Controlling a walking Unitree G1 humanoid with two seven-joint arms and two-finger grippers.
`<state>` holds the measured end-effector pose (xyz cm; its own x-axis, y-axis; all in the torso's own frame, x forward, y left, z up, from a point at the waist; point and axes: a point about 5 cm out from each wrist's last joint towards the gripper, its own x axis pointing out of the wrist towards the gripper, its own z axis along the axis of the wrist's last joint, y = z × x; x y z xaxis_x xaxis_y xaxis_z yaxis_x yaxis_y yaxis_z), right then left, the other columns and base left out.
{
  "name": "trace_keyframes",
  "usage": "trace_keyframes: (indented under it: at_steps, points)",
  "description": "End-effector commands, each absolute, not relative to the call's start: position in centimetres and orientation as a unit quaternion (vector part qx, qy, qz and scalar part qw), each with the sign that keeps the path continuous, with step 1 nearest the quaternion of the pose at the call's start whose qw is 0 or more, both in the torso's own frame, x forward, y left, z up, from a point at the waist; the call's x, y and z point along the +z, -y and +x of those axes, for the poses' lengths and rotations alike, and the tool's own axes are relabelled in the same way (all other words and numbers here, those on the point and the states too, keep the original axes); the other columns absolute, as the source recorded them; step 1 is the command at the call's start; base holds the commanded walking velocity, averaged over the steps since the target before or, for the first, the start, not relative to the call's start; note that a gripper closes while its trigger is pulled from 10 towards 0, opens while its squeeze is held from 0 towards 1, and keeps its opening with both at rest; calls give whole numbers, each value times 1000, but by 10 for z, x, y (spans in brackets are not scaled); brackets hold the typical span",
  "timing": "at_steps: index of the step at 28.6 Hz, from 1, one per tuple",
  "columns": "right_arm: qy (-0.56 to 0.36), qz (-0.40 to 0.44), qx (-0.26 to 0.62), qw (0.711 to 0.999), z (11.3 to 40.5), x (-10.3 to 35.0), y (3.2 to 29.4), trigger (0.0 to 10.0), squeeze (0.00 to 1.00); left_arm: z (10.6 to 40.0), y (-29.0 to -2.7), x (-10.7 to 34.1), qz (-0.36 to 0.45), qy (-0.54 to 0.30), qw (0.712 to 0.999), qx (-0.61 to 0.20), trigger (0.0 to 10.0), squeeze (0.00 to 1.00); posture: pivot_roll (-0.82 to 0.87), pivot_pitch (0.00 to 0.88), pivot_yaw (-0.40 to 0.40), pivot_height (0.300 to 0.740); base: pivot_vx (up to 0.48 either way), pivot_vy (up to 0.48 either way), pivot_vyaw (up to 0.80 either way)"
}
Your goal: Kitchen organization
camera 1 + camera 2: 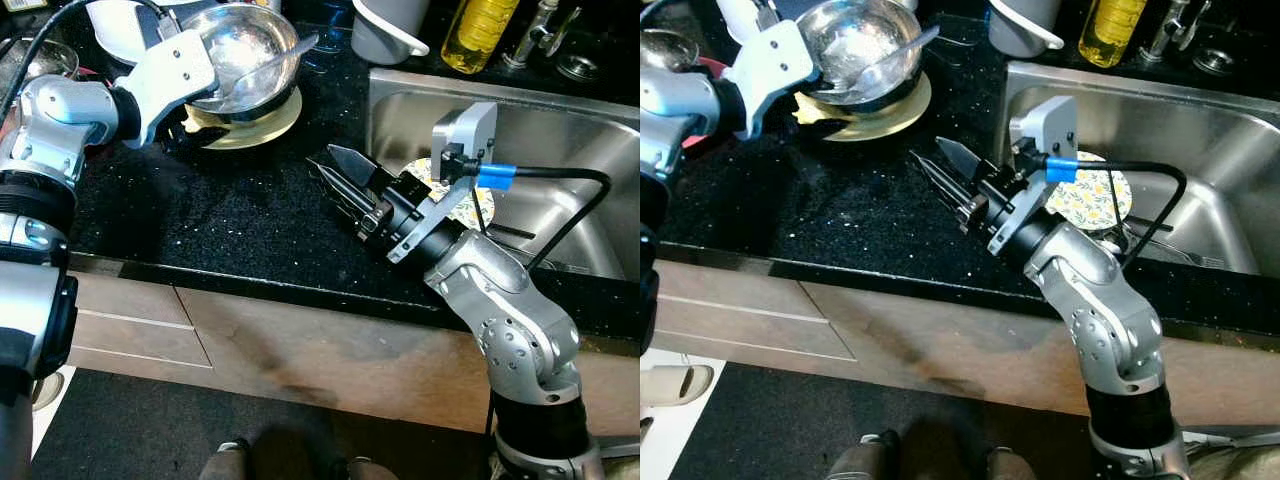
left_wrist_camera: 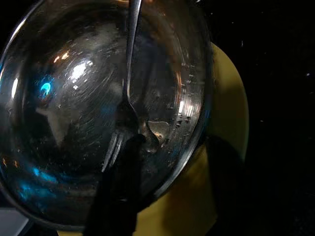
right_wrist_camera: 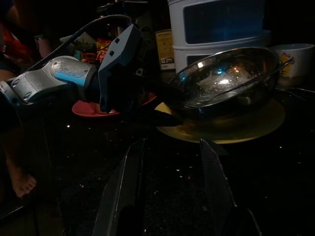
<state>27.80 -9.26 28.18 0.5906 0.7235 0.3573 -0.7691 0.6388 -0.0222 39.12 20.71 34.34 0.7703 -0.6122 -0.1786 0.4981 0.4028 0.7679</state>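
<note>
A steel bowl (image 1: 240,45) sits on a yellow plate (image 1: 265,125) at the back of the black counter (image 1: 220,220). A fork (image 2: 129,73) lies inside the bowl, its handle over the rim. My left gripper (image 2: 170,157) is open and straddles the bowl's near rim: one finger (image 2: 118,196) is inside the bowl, the other low over the plate outside it. My right gripper (image 1: 322,158) hovers open and empty over the counter beside the sink, its fingers (image 3: 128,182) pointing toward the bowl.
The steel sink (image 1: 560,130) on the right holds a patterned plate (image 1: 480,205). An oil bottle (image 1: 478,30), a grey container (image 1: 385,30) and a faucet stand behind. A red plate (image 3: 88,109) lies beyond my left arm. A person's feet (image 1: 230,462) are below the counter front.
</note>
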Motion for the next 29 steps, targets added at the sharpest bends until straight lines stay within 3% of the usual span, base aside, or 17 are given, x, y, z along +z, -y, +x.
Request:
trace_keyframes:
  at_steps: [1,20,29]
  points:
    - [167,67,415,892,277,280,95,10000,0,391,-208,347,440,65,833,-330,0,0,15,192,-47,740,0,0,0]
    - [162,62,405,898,280,278,96,10000,0,388,-206,361,424,91,833,-344,0,0,20,190,-45,740,0,0,0]
    - [156,56,399,902,282,276,97,10000,0,377,-192,388,346,150,827,-416,0,0,25,188,-46,740,0,0,0]
